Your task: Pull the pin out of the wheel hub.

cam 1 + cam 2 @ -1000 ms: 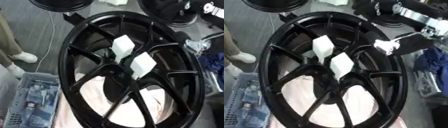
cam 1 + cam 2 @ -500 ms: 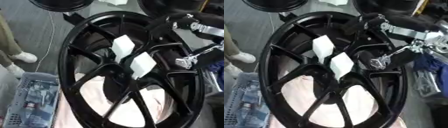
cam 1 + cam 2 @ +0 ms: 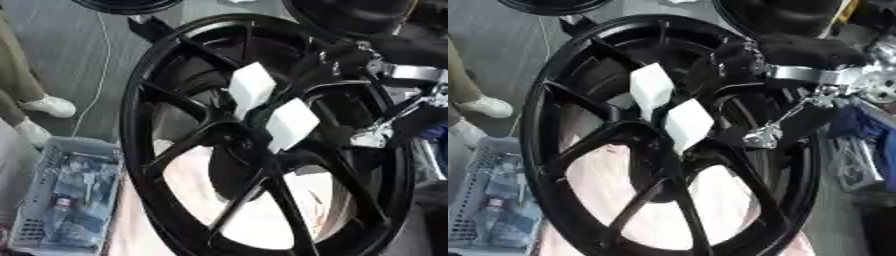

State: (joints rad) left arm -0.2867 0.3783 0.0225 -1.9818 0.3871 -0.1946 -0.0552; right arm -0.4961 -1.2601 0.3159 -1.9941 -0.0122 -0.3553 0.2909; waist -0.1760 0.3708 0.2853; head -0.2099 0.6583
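Your right hand [image 3: 776,127] reaches in from the right, over the rim of the black wheel [image 3: 140,150], and sits among the spokes just right of the hub [image 3: 241,142]. I cannot tell how its fingers are set: they are dark against dark metal, and only some silver links show. Your left hand is out of sight.

Two white blocks [image 3: 269,107] stand up from the hub, the upper one leaning toward the far rim, the lower one just beside your hand. One of these is probably the pin, but I cannot tell which, nor how it is seated.

The risks from here:
- Closing on the wrong block, since they stand close together, with a gap between.
- Catching the forearm or wrist on a spoke as you pull back; the gap looks narrow.
- Pulling sideways instead of along the pin's axis, which could jam it.
- Shifting the wheel, which rests on a pale pink surface [image 3: 728,200] and seems unclamped.
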